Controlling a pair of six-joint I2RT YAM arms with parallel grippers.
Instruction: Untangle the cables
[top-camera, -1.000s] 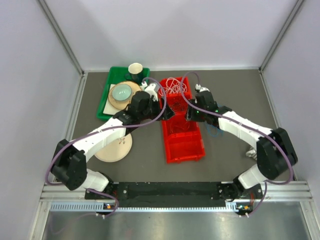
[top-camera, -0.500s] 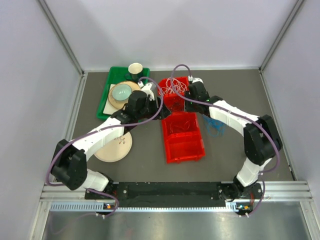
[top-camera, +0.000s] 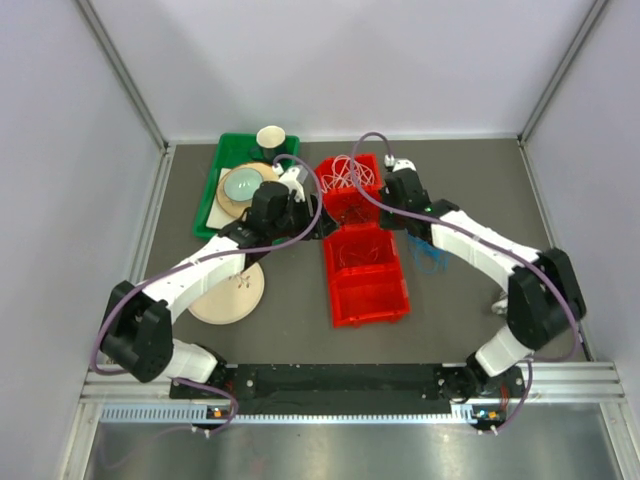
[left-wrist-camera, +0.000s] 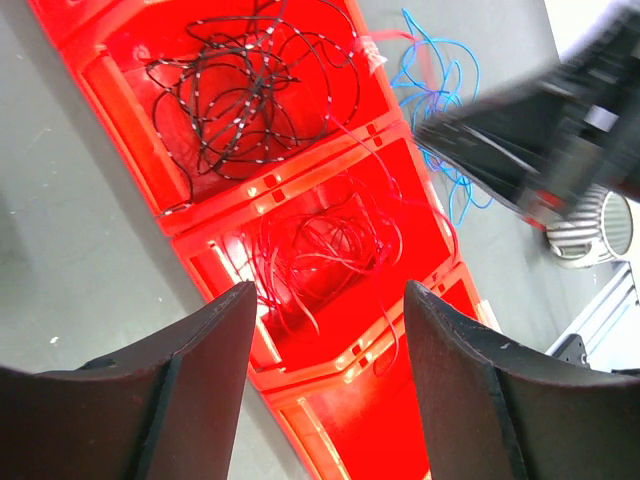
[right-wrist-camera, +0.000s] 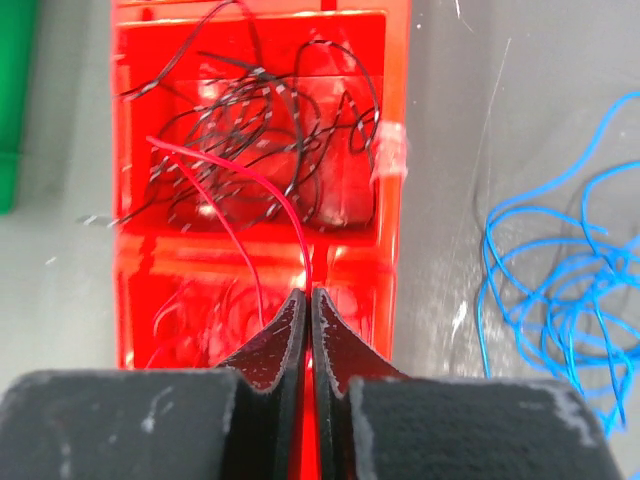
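Note:
A red bin with several compartments lies mid-table. In the left wrist view one compartment holds black wires and the one beside it holds red wires. Blue wires lie loose on the table right of the bin. White and red loops fill the far compartment. My right gripper is shut on a thin red wire that arcs over the black wires. It hangs over the bin's right side. My left gripper is open and empty above the bin.
A green tray with plates and a cup stands at the far left. A beige plate lies on the table under the left arm. A small striped object sits near the right arm.
My right gripper has swung from the bin's middle toward its far end, then a little right, drawing the red wire. The left gripper has drawn back slightly to the left.

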